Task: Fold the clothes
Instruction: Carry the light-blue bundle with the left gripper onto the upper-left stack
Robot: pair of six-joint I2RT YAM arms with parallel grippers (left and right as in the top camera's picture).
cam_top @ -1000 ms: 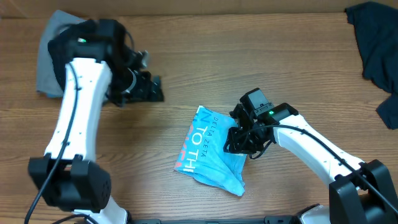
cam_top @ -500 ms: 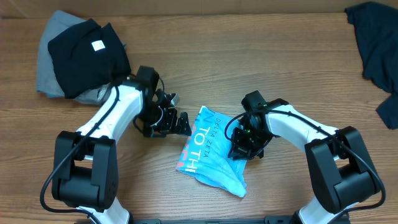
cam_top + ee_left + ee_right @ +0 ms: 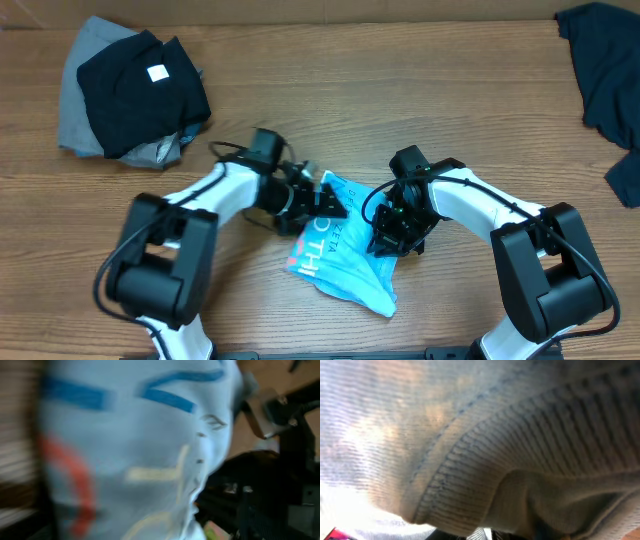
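A light blue T-shirt (image 3: 335, 255) with white and navy lettering lies bunched and partly folded at the table's middle. My left gripper (image 3: 328, 203) is at its upper left edge, jaws spread open against the cloth. The left wrist view is filled by the blurred blue shirt (image 3: 130, 450) with its red mark. My right gripper (image 3: 392, 238) sits on the shirt's right edge, shut on the fabric. Close up, the right wrist view shows only the ribbed collar (image 3: 485, 475) bunching down toward the jaws.
A folded black garment (image 3: 140, 85) rests on a grey garment (image 3: 80, 115) at the back left. A dark garment (image 3: 600, 70) lies crumpled at the back right corner. Bare wooden table (image 3: 330, 90) runs between them.
My left arm swung from the back-left pile across to the T-shirt's upper left edge. The right gripper closed further at the shirt's right edge and then held still.
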